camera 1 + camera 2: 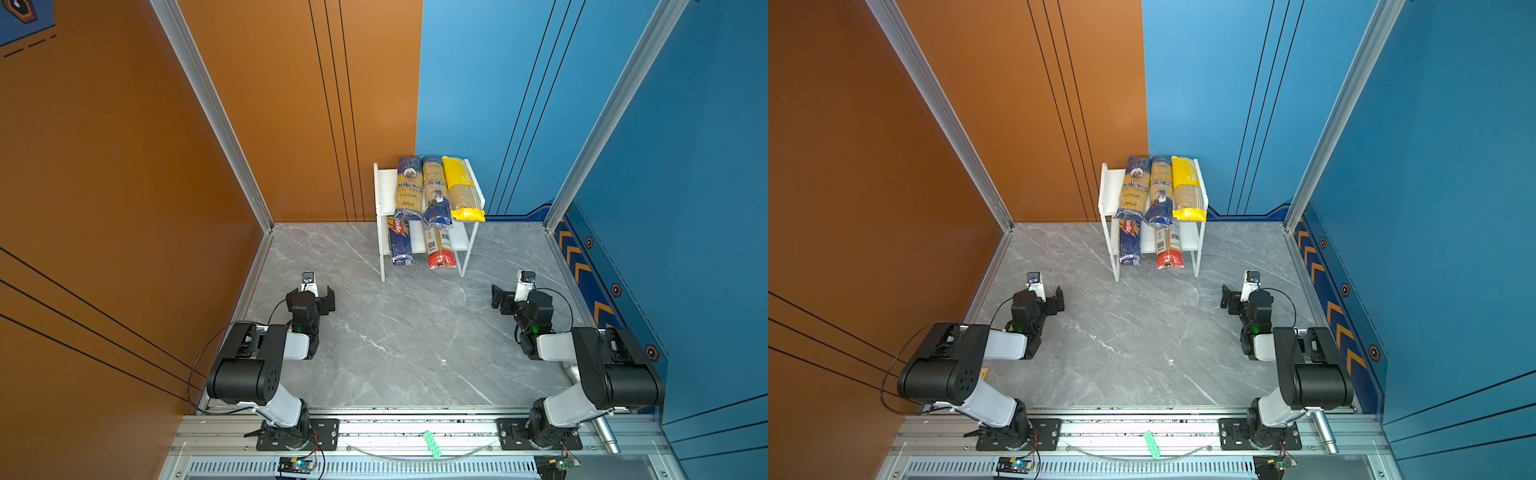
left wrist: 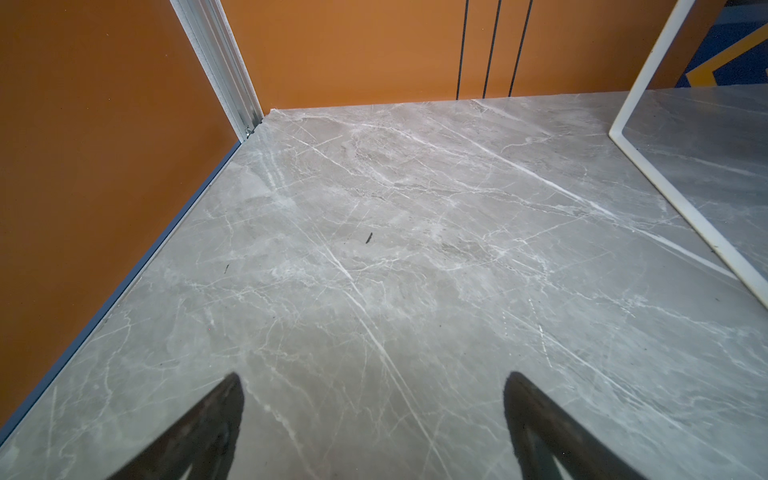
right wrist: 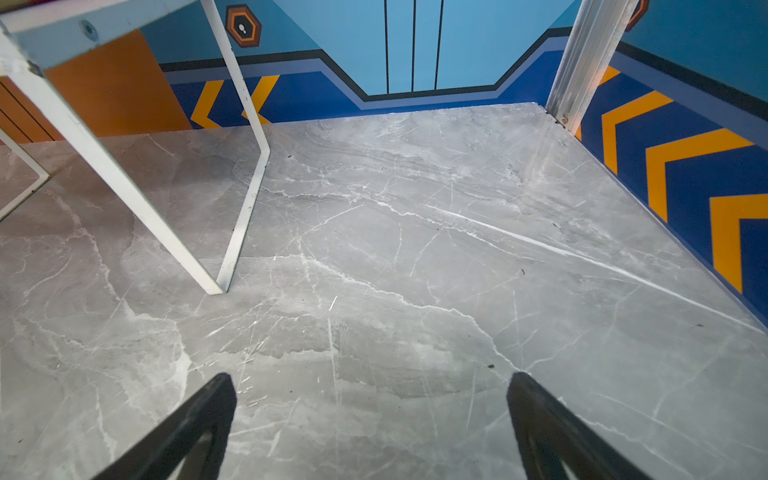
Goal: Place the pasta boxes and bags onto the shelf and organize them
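All five packs are on the small white two-tier shelf (image 1: 386,185) at the back of the grey marble-look tabletop (image 1: 395,345). On the top board, three lie side by side, lengthwise front to back: a navy-and-yellow "ankara" spaghetti pack (image 1: 409,187), a second navy-and-yellow ankara pack (image 1: 435,189) touching it, and a bright yellow pack (image 1: 463,187) at the right edge. On the lower board lie the dark blue Barilla pack (image 1: 400,243) and, apart from it, the clear pack with red ends (image 1: 439,249).

I read the lengthwise layout as forced. The packs are longer than the boards are deep, so every near end overhangs the front. Three abreast nearly fill the top tier, which sends the other two below. The middle ankara pack sits a little skewed, with its near end drooping over the edge. If I tidy anything, it's that one.

Both arms sit folded near the front rail, well apart from the shelf. The left gripper (image 2: 374,378) is spread wide and empty over bare tabletop, and the right gripper (image 3: 372,376) is the same, with a thin white shelf leg (image 3: 245,166) ahead of it. I judge the placing done.
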Action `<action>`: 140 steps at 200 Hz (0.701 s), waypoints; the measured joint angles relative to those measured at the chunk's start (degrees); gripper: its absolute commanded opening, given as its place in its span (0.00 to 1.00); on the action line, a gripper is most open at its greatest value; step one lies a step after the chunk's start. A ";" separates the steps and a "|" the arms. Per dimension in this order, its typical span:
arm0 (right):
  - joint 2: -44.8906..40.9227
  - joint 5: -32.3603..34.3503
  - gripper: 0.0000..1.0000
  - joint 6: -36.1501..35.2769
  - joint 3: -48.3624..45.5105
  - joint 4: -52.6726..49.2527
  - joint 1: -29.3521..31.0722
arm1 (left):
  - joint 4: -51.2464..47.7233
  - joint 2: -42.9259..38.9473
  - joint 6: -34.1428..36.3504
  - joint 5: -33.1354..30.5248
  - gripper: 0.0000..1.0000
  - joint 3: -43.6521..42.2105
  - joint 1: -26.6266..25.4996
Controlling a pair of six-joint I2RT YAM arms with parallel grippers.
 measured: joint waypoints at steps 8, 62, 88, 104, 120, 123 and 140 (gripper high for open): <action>0.00 0.48 1.00 0.02 0.00 0.00 0.02 | 0.00 0.00 0.00 0.00 0.98 0.00 0.00; 0.00 4.24 1.00 0.04 0.20 -0.13 0.81 | 0.00 0.00 -0.13 0.00 0.98 0.00 0.00; 0.00 5.25 1.00 0.04 0.22 -0.15 1.29 | 0.00 0.00 -0.13 0.00 0.98 0.00 0.02; 0.00 5.60 1.00 0.04 0.22 -0.15 1.38 | 0.00 0.00 -0.13 0.00 0.98 0.00 0.00; 0.00 5.60 1.00 0.04 0.22 -0.15 1.38 | -0.02 0.00 -0.11 0.00 0.98 0.00 0.00; 0.00 5.60 1.00 0.04 0.22 -0.15 1.38 | -0.02 0.00 -0.13 0.00 0.98 0.00 0.00; 0.00 5.62 1.00 0.04 0.22 -0.15 1.40 | 0.00 0.00 -0.11 0.00 0.98 0.00 0.00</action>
